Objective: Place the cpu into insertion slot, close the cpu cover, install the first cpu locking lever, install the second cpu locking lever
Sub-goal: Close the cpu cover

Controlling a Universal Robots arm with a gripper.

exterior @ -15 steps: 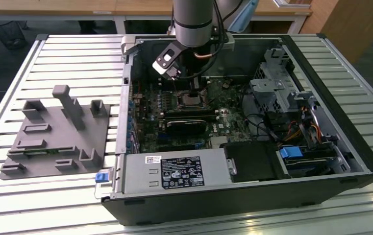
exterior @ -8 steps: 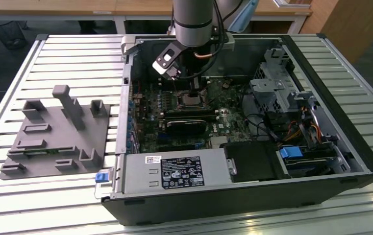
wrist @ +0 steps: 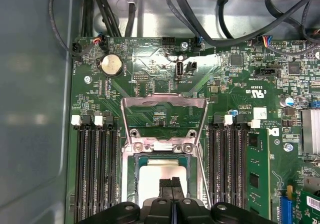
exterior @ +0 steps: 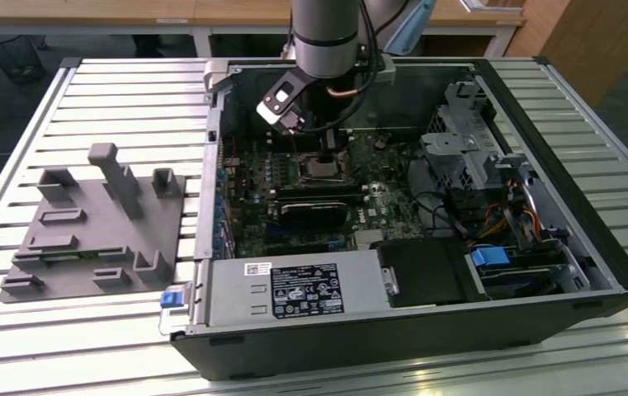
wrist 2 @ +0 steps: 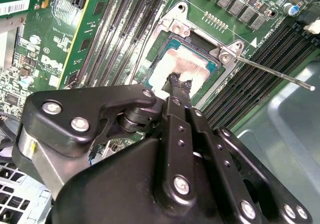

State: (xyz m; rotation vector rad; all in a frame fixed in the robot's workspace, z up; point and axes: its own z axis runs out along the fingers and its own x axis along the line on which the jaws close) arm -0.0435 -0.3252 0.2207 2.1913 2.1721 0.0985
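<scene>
**Cpu in slot, cover open, gripper closed on top of it**

The open case (exterior: 380,342) lies on a slatted table (exterior: 126,99), with bare slats on every side. A grey fixture (exterior: 93,223) stands on the table close beside the case, toward the exterior view's left.

Inside the case, the slot (wrist: 136,176) sits mid-board between two banks of long black slots (wrist: 95,174). A plain grey case wall (wrist: 35,109) runs beyond one bank. The cpu (wrist: 152,181) lies flat in the slot with its pale top showing. The cover (wrist: 165,101) is swung open on its hinge at the slot's edge, and the board shows through its cut-out. A thin lever (wrist 2: 270,71) juts free from a slot corner, out over the long slots.

The arm (exterior: 325,33) comes down steeply into the case from its far edge. The gripper (wrist: 171,183) has its fingers pressed together with nothing between them. In both wrist views its tip (wrist 2: 175,80) is on the cpu's top.
</scene>
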